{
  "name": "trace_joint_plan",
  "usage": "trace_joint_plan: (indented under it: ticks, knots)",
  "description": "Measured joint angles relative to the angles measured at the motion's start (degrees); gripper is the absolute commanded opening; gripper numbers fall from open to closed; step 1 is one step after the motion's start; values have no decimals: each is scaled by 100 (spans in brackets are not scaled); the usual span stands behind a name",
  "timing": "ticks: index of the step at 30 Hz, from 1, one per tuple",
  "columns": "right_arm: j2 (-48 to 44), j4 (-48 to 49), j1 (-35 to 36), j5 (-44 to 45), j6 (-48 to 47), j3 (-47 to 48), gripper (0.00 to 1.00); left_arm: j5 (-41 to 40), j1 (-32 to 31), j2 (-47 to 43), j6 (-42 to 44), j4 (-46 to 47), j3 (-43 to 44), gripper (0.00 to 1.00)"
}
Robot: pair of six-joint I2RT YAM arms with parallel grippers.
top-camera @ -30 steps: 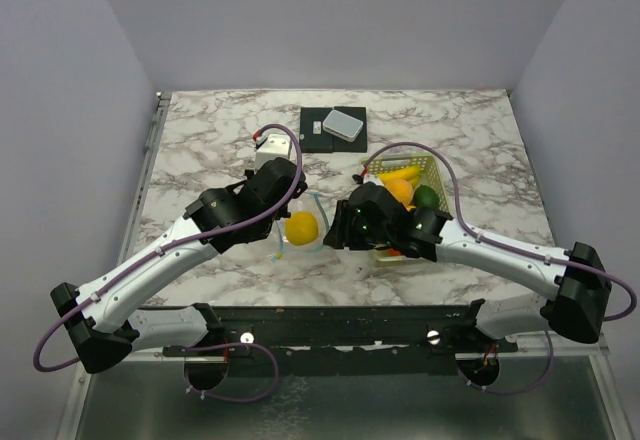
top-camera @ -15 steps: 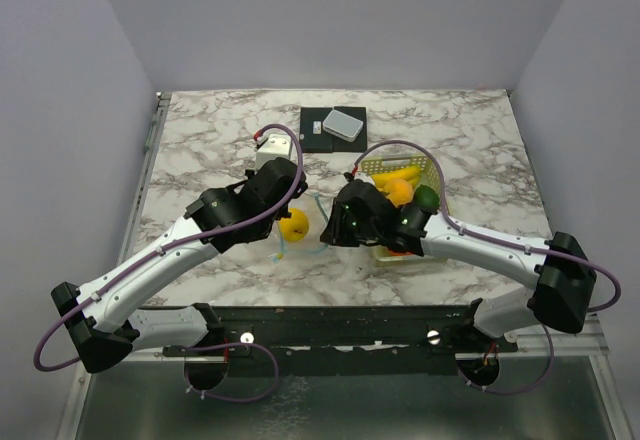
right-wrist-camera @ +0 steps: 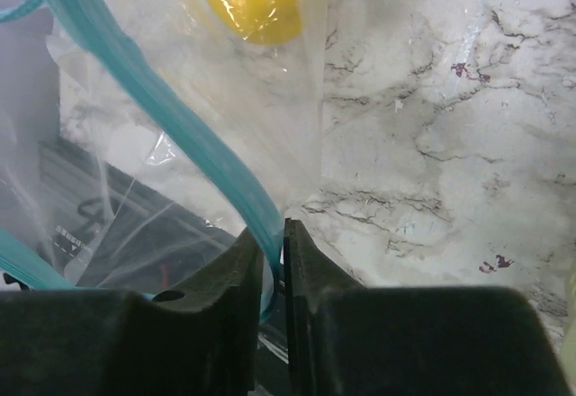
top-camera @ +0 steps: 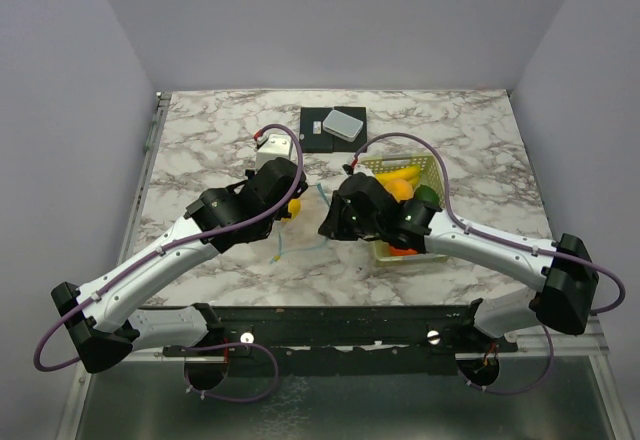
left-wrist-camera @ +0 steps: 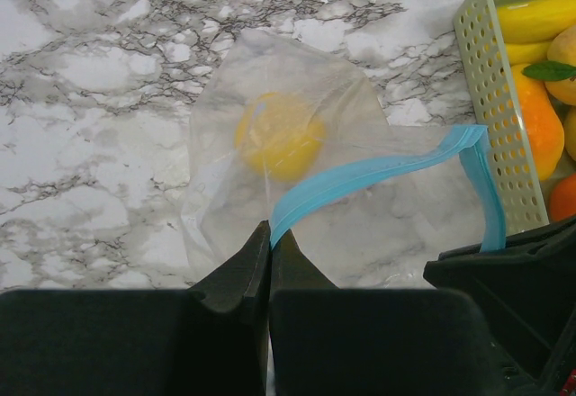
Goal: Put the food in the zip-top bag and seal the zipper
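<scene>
Zip-top bag hangs above the counter just beside the basket, with one yellow fruit inside it and the other fruit waiting in the basket. The left tool is clamped tight on the blue zipper. The right tool has its jaws pinched on the same strip farther along. The mouth likely needs gentle handling: hold both pinches firm, avoid a hard tug, and lift the strip enough that the fruit cannot roll out.

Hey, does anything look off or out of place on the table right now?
Nothing spilled or torn. One oddity: left pincer and right pincer both pinch the zipper, yet the bag shows only one yellow fruit; the other fruits sit in the basket.
</scene>
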Motion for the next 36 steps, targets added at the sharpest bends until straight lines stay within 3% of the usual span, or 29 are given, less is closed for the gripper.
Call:
trace_joint_plan:
  ticks: [7,24,36]
  knots:
    - [-39,-284,0,216,-164,168,52,-2,0,-2,2,4,-28,0]
    - [-693,-1661,-256,1836,-887,577,97,-2,0,0,22,9,-61,0]
    - [-686,-1751,-1609,1827,-1534,568,100,-101,0,-66,22,-11,-24,0]
